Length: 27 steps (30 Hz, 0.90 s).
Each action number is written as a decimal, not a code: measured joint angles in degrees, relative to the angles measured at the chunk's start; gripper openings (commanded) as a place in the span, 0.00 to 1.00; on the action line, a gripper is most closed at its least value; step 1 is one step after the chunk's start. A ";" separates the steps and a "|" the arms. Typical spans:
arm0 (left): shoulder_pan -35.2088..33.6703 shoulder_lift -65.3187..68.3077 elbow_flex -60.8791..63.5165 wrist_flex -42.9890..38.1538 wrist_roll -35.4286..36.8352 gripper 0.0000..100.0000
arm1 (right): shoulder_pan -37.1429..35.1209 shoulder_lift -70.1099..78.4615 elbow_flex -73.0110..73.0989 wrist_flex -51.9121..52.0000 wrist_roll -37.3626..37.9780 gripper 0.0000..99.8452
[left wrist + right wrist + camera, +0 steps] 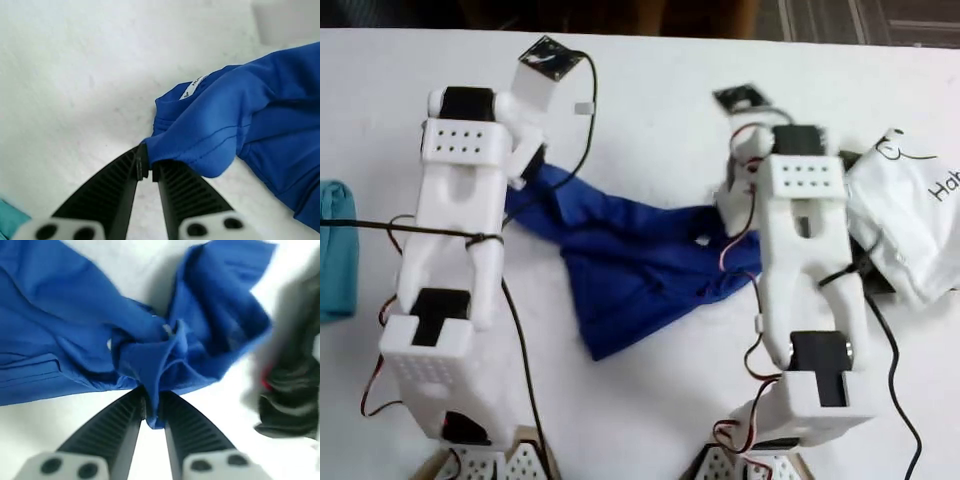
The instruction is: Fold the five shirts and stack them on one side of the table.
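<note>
The left pincer [148, 162] is closed on a fold at the edge of the blue shirt [240, 130], the cloth nipped right at the tips of its black ribbed fingers [112, 190]. The right pincer [154, 407] is clamped the same way on a bunched fold of that shirt, near a small white tag [167, 330].

From above, the shirt [640, 265] lies crumpled in the middle of the white worktop [650, 90], drawn out between the two arms. One corner runs up to the left arm's pincer [532, 172], the other side reaches the right arm's [740, 235], and the bulk sags toward the near edge.

Further out, a teal shirt [335, 250] sits at the left edge of the worktop, well apart from the blue one. On the far right a white shirt [905, 225] with dark print lies just beside the right arm, over some dark cloth [875, 285] — what that cloth is cannot be made out.
</note>
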 measured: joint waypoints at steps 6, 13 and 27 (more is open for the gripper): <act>-1.58 0.00 0.00 0.00 0.26 0.03 | 1.23 0.35 -11.60 4.75 0.00 0.02; -5.89 -1.93 -4.66 3.16 4.40 0.03 | 3.43 -0.62 -20.40 4.92 0.00 0.02; -10.02 -29.27 -18.99 11.16 8.53 0.03 | 7.82 -21.80 -24.00 5.10 0.00 0.02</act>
